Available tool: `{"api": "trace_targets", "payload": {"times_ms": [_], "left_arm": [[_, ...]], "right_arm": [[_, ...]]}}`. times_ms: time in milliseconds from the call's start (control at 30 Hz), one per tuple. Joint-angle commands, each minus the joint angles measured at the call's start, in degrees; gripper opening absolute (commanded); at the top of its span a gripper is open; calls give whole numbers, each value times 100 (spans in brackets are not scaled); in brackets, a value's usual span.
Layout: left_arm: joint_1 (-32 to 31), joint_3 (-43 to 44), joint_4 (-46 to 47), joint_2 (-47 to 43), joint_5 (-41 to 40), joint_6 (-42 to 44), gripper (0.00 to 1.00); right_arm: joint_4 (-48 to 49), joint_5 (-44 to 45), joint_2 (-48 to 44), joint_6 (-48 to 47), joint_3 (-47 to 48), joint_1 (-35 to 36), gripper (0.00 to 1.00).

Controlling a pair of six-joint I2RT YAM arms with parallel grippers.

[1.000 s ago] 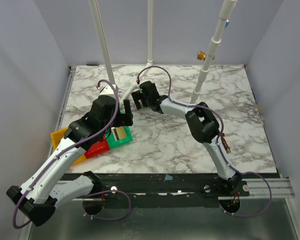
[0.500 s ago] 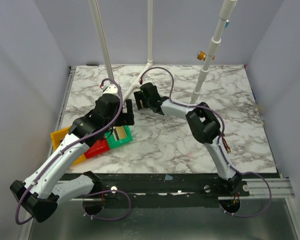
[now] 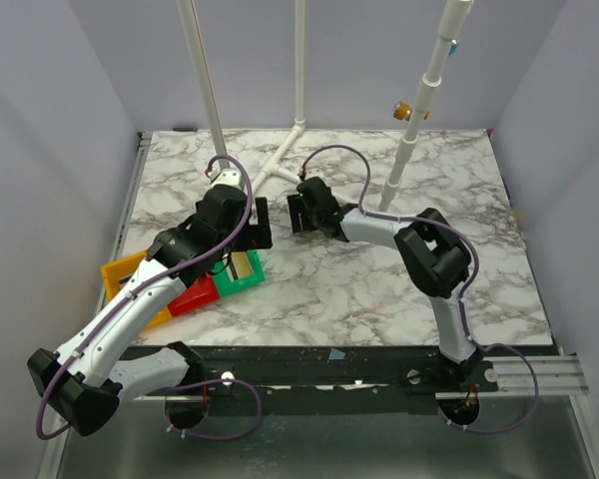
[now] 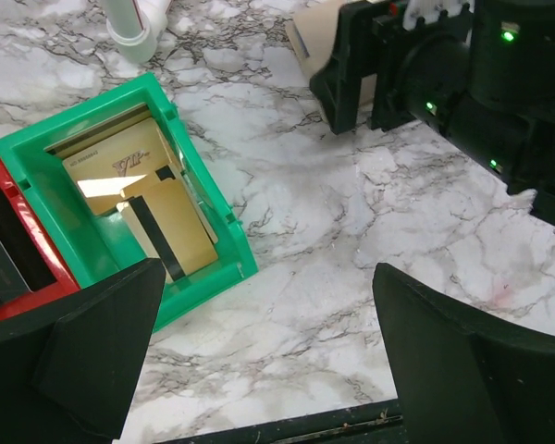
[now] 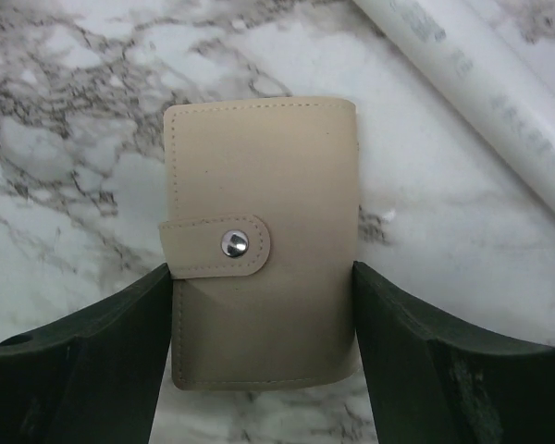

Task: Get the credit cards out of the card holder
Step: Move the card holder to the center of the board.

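The card holder [image 5: 259,277] is a beige sleeve, closed by a strap with a metal snap. It sits between the fingers of my right gripper [image 5: 264,356], which press on both its long edges over the marble. Its end also shows in the left wrist view [image 4: 305,42]. Two flat cards [image 4: 153,199] lie in the green bin [image 4: 213,268], one with dark print and one with a black stripe. My left gripper [image 4: 273,370] is open and empty, above the table just right of that bin. In the top view the two grippers, left [image 3: 258,225] and right [image 3: 299,212], are close together.
Red [image 3: 195,296] and yellow [image 3: 120,274] bins sit left of the green bin [image 3: 242,279]. White pipes [image 3: 280,160] lie on the table behind the grippers and stand upright at the back [image 3: 414,120]. The black front rail [image 4: 287,427] runs along the near edge of the table.
My right gripper has moved right and slightly nearer. My left gripper has barely moved.
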Motion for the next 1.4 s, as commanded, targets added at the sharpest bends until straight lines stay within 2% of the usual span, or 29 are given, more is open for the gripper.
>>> {"api": "trace_targets", "payload": {"times_ms": [0,233,567,633,767,867,900,1167,1367], "left_arm": [[35,-45,-3,138,218,-245,98],[35,-310,346,247,589,-389,98],[35,-525,566,457,917,-503,98],[35,-577,602,444,947,-523,99],[31,-672,678,487,997,-552,98],[39,-713,712,557,1057,-591,99],[35,-725,730,578,1092,-591,99],[22,-858,910,631,1282,-711,99],[-211,-870,1052,787,1366,-817,99]], "right_arm": [[-431,-228,-673,552,-950,56,73],[-595,-65,-1913,1599,-2337,315,73],[-1584,699,-2896,2984,-3282,1356,75],[-1687,694,-3048,3238,-3430,1503,77],[-1738,532,-3266,3565,-3586,1642,89],[-1673,488,-3384,3561,-3598,1640,100],[-1660,468,-3453,3529,-3584,1640,100],[-1685,532,-4222,3407,-3604,1511,100],[-1599,112,-4609,3386,-3992,905,94]]}}
